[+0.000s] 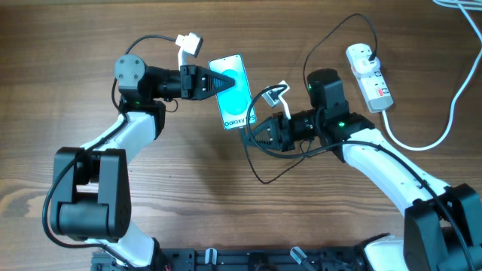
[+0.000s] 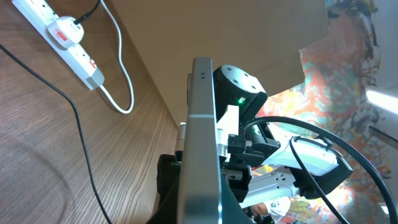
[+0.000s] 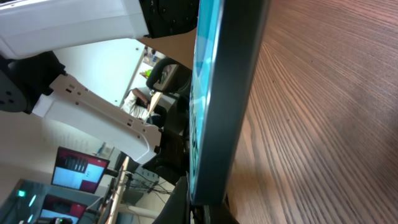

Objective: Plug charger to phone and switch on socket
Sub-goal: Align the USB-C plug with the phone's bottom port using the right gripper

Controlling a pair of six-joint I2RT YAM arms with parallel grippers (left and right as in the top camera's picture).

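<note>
a: where do things stand at the hands?

b: your left gripper (image 1: 202,81), upper middle of the overhead frame, is clamped on the upper end of the phone (image 1: 235,94) and holds it off the table (image 1: 188,196). both wrist views see it edge-on, turquoise screen to one side. your right gripper (image 1: 254,134) sits just beside the phone's lower end, the white "galaxy" strip. it is closed on the plug end of the charger cable.

a: and the charger?

b: the charger (image 2: 74,109) runs as a thin black line over the wood to the white adapter in the socket (image 1: 374,84), far upper right of the overhead frame.

a: how do i seat the plug well?

b: my judgement: hold the left wrist firm so the phone can't swing. line the tip up with the port along the phone's long axis before pushing. go in slow and straight; a skewed push could twist the phone in the grip. leave slack in the cable so it doesn't drag the tip aside. the red switch is for afterwards.
</note>
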